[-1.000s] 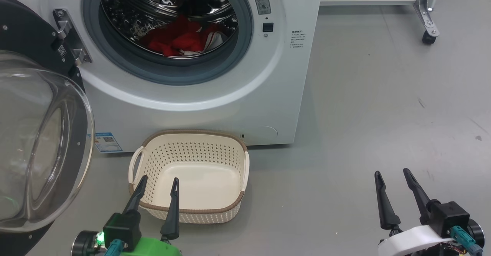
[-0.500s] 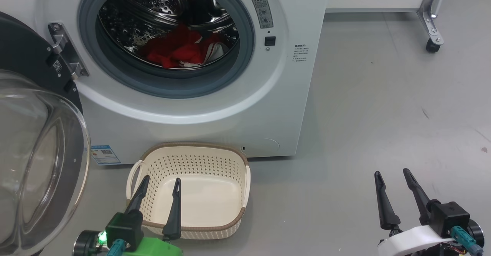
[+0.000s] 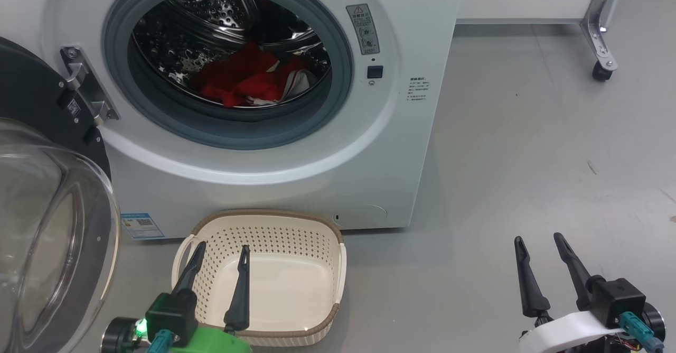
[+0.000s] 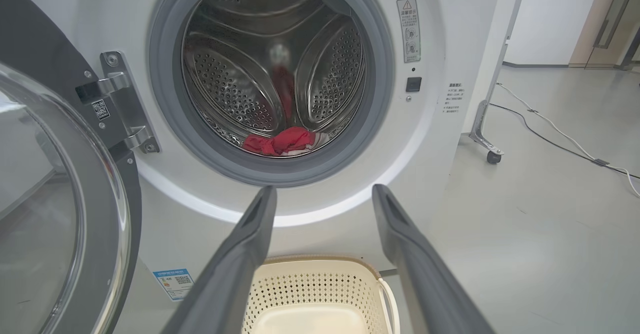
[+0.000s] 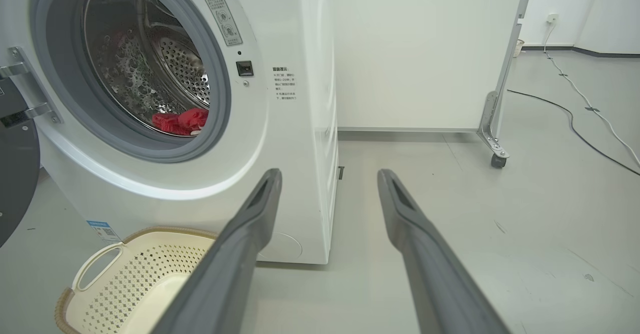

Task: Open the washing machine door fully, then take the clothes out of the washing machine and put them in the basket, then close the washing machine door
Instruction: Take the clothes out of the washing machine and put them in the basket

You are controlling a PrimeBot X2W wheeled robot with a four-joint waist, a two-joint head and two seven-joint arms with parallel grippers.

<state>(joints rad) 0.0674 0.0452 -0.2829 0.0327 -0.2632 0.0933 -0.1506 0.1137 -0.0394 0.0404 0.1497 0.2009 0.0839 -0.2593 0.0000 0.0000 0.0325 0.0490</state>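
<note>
Two wide-open grippers are waiting along the bottom edge of the head view, but by size the washing machine is coming first, filling the upper left and centre of the frame with its drum mouth gaping. The washing machine door is hanging swung out at the far left edge, its glass bowl bulging toward the lower left corner. The basket is standing on the floor at lower centre, just in front of the machine's base and below the drum mouth. The clothes are lying bunched at the bottom of the drum in the upper centre, well above both grippers and apart from them. The left gripper is pointing up from the lower left, fingers spread and gripping nothing, its tips overlapping the basket's near left part in the picture. The right gripper is pointing up from the lower right, likewise spread and empty, over bare floor well to the right of the basket.
</note>
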